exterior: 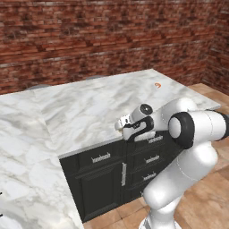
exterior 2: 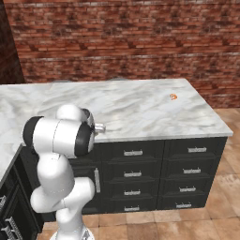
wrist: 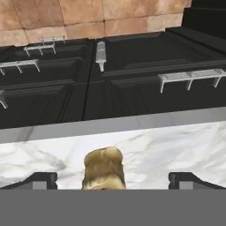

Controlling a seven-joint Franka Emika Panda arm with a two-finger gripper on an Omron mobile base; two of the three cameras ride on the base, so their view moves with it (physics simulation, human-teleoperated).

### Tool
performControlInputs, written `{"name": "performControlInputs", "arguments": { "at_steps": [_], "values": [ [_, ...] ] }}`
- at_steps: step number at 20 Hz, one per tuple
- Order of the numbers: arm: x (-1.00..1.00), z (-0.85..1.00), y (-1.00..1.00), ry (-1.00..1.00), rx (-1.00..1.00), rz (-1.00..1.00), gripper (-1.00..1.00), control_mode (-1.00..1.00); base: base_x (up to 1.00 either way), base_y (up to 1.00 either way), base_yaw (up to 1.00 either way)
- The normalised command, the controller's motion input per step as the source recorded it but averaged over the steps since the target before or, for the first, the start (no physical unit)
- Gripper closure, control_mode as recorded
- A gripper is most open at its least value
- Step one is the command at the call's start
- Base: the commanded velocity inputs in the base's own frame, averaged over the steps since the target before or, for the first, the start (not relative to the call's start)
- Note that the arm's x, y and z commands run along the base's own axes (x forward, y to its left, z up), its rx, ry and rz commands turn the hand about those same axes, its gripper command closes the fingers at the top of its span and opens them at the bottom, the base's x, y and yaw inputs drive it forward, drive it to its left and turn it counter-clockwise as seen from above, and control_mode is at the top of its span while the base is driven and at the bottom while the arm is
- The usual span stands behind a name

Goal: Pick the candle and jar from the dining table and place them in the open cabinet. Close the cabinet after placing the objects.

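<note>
Fingers (wrist: 110, 181) stand spread wide and empty, the tiny tan-yellow stubby candle (wrist: 104, 167) upright between them on the white-and-grey veined marble table (wrist: 176, 145), near its edge.

tan-yellow candle (wrist: 104, 167); grey-veined white dining table (exterior: 89, 107); seemingly black drawers (exterior 2: 140, 173)

The gripper (wrist: 113, 180) has its two small dark fingertips (wrist: 40, 180) spread wide apart. A little tan-yellow stubby candle (wrist: 104, 168) sits right between them on the white-and-grey marble dining table (wrist: 176, 145). Past the fingertips and the table edge are black drawer fronts (wrist: 132, 84) with silver handles (wrist: 190, 77).
</note>
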Motion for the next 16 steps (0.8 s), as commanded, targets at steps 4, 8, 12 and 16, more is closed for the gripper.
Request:
{"name": "performControlInputs", "arguments": {
  "at_steps": [4, 8, 12, 16],
  "values": [
    [0.29, -0.22, 0.0, 0.0, 0.0, 0.0, -1.0, -1.0, 0.0, 0.0, 0.0],
    [0.33, -0.14, 0.0, 0.0, 0.01, 0.0, -1.0, -1.0, 0.0, 0.0, 0.0],
    [0.31, -0.18, -0.01, 0.0, 0.0, 0.0, -1.0, -1.0, 0.0, 0.0, 0.0],
    [0.21, -0.24, -0.08, 0.0, 0.0, 0.01, -1.0, -1.0, 0.0, 0.0, 0.0]
  ]
}}
